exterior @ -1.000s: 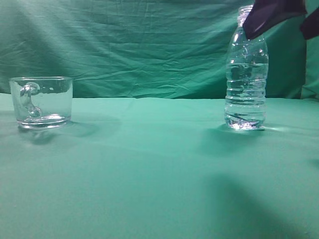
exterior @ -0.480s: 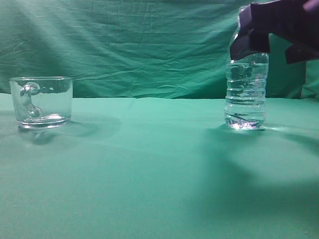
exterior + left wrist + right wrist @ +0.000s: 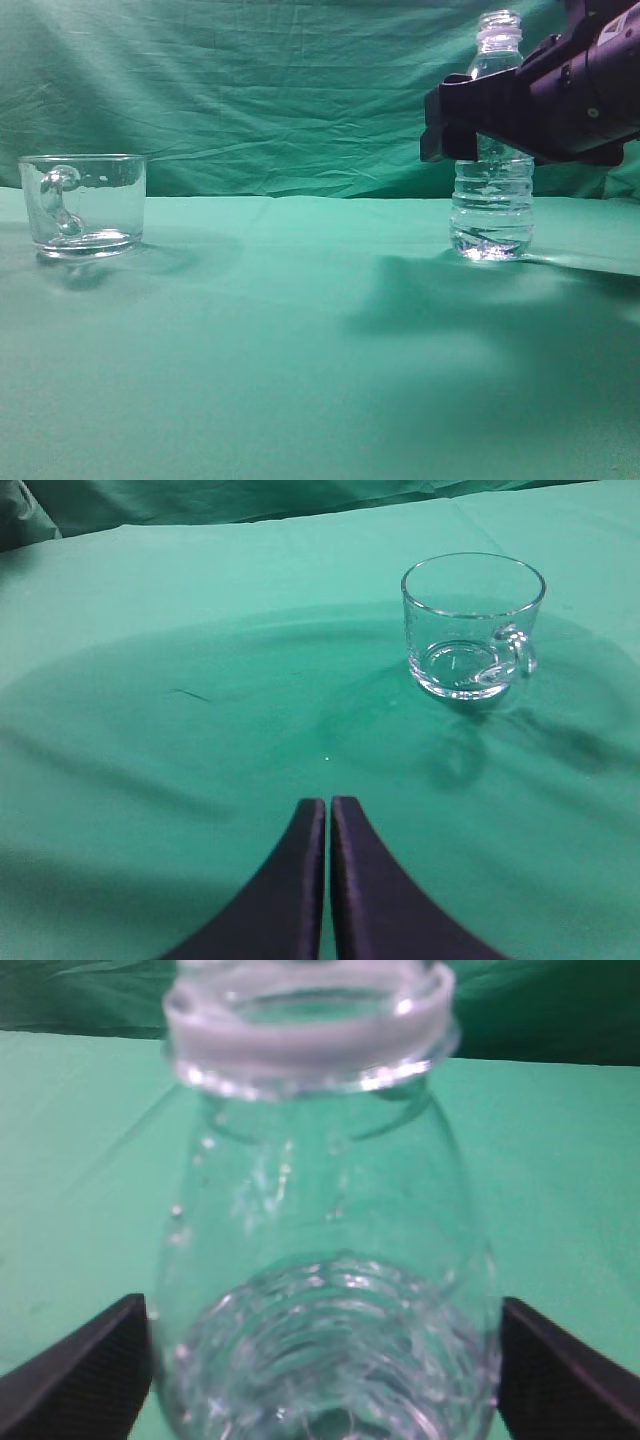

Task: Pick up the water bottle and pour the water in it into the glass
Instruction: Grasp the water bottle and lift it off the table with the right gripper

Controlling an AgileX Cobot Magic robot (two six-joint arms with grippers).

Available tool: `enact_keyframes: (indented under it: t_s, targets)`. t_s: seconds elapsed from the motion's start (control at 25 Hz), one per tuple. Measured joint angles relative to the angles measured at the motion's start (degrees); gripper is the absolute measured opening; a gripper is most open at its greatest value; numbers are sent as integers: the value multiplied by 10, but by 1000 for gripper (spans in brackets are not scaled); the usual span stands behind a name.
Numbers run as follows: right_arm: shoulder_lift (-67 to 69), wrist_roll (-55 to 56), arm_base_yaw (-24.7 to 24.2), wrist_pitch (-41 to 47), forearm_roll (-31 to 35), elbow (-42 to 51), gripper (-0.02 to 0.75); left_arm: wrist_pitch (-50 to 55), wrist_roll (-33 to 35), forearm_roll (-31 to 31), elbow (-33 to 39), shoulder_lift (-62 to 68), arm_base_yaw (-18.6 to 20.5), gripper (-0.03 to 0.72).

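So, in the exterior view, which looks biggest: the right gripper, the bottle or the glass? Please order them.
1. Right gripper, though it may be nearer the camera and runs past the picture edge.
2. Bottle, taller than the glass.
3. Glass, shortest, though wider than the bottle.

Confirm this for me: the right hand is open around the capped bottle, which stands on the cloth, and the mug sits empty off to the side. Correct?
One thing is off: the bottle has no cap. The right wrist view shows its open mouth with only the pale ring. The rest holds: the right hand is open with a finger on either side, the bottle stands on the cloth, and the mug sits empty aside.
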Motion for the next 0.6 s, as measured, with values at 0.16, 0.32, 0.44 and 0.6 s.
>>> enact_keyframes:
  t_s: [0.16, 0.32, 0.44, 0.6]
  targets:
    - [28, 19, -20, -9, 0, -25, 625, 0, 0, 0, 0, 0, 0, 0]
    - [38, 37, -38, -19, -4, -30, 571, 0, 0, 0, 0, 0, 0, 0]
    - [39, 41, -39, -19, -28, -30, 571, 0, 0, 0, 0, 0, 0, 0]
    - [39, 41, -39, -19, -79, -31, 517, 0, 0, 0, 0, 0, 0, 0]
